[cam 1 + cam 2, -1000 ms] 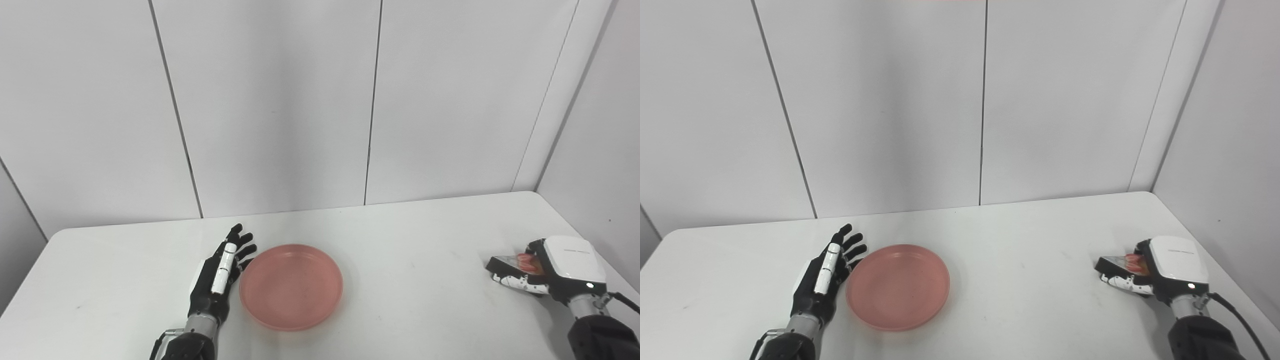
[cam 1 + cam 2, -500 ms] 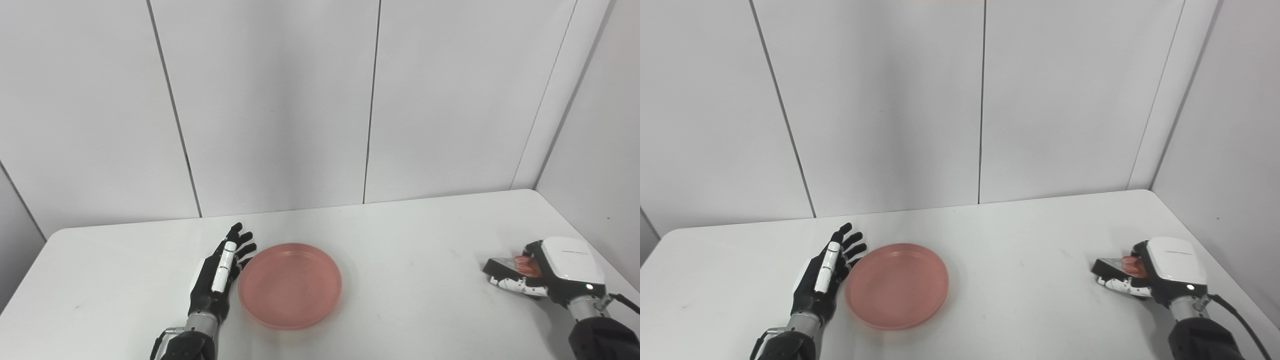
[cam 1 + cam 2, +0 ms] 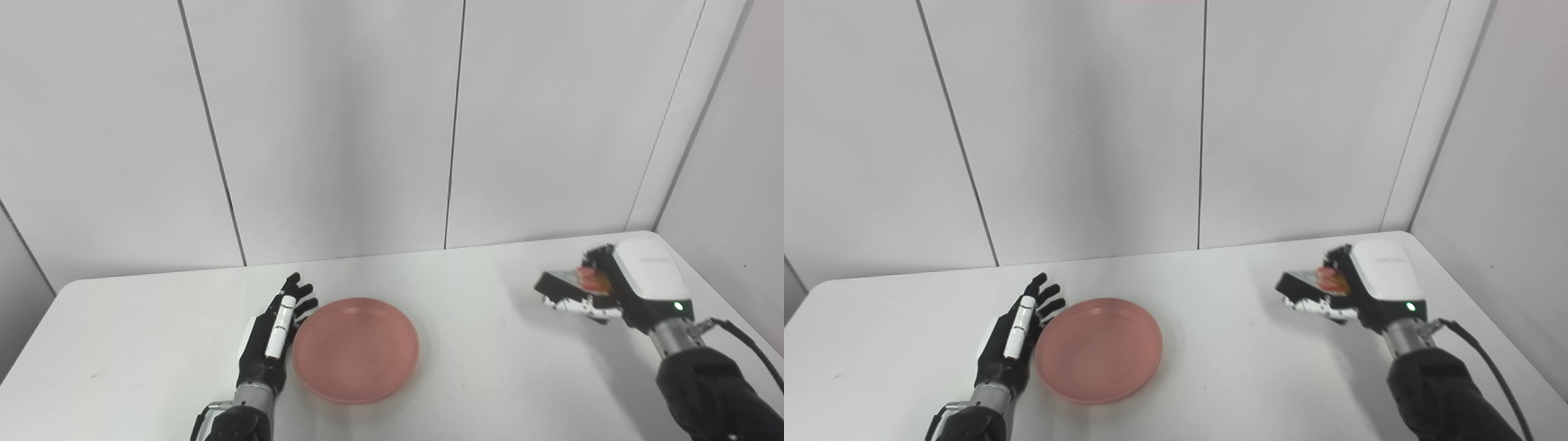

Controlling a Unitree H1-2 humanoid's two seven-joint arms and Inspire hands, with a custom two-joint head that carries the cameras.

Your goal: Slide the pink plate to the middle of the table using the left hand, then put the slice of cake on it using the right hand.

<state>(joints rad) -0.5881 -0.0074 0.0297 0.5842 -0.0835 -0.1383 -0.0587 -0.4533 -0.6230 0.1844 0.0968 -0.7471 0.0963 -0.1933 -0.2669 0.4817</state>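
While your right robot hand point(image 3: 603, 288) carries the cake point(image 3: 587, 279) raised above the counter point(image 3: 490, 367), closed on it, the plate point(image 3: 356, 349) sits mid-counter, touching your open left robot hand point(image 3: 274, 334). Remaining: place cake.

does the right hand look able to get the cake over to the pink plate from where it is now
Probably yes. The right hand is shut on the slice of cake, held above the table. Nothing stands between it and the pink plate; the left hand sits open at the plate's far side.
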